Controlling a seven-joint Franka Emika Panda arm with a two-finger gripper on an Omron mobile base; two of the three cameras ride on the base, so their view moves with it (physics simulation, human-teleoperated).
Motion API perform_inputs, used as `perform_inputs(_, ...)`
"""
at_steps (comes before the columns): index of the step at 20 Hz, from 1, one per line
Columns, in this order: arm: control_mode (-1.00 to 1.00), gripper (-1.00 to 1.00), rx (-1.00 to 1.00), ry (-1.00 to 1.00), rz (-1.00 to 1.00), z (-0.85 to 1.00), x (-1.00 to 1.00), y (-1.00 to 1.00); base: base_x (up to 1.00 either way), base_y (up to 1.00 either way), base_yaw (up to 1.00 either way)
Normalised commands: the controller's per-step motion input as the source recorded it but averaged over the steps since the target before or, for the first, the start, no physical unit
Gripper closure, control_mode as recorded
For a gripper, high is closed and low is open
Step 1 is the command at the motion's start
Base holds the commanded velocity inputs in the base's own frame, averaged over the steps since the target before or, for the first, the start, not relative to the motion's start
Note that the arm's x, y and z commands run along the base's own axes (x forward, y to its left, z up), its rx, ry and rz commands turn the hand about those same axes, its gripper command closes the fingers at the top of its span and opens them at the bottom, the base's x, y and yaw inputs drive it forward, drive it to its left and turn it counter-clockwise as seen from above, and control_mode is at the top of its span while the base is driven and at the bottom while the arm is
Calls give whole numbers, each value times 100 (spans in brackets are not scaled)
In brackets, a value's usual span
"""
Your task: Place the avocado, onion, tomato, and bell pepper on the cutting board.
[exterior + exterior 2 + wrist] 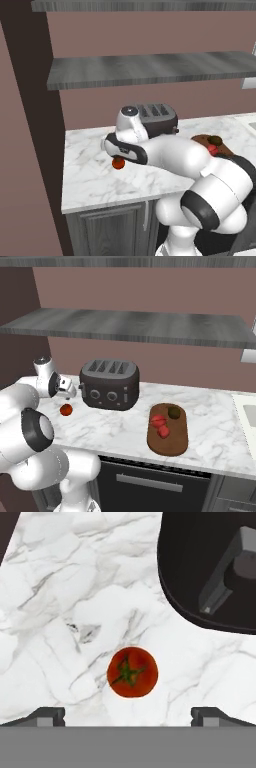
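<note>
Hovering over the left end of the marble table (120, 431) now, gripper (128, 714) pointing straight down, tips spread wide apart and holding nothing. Directly below, between the two tips and just ahead of them in the hand view: tomato (132, 672), red, green stem up, resting on the table and untouched. Same tomato seen from the right base view (65, 409), sitting left of the dark toaster (110, 384), close to its front corner but apart from it. From the left base view, peeking out red (118, 163) under the arm's wrist. Over to the right, well away from the gripper: cutting board (168, 442) lying flat on the table, avocado (174, 412) on its far end, two red pieces (161, 426) beside it on the board. Toaster's curved edge and lever looming at upper right in the hand view (210, 572).
</note>
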Motion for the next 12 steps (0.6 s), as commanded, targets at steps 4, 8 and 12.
perform_inputs(4, -100, -100, 0, 4, 0, -27, 17, 0, 0, 0, 0)
perform_inputs(8, -100, -100, 0, 3, 0, -26, 10, 0, 0, 0, 0)
perform_inputs(12, -100, -100, 0, 1, 0, -24, 0, 0, 0, 0, 0)
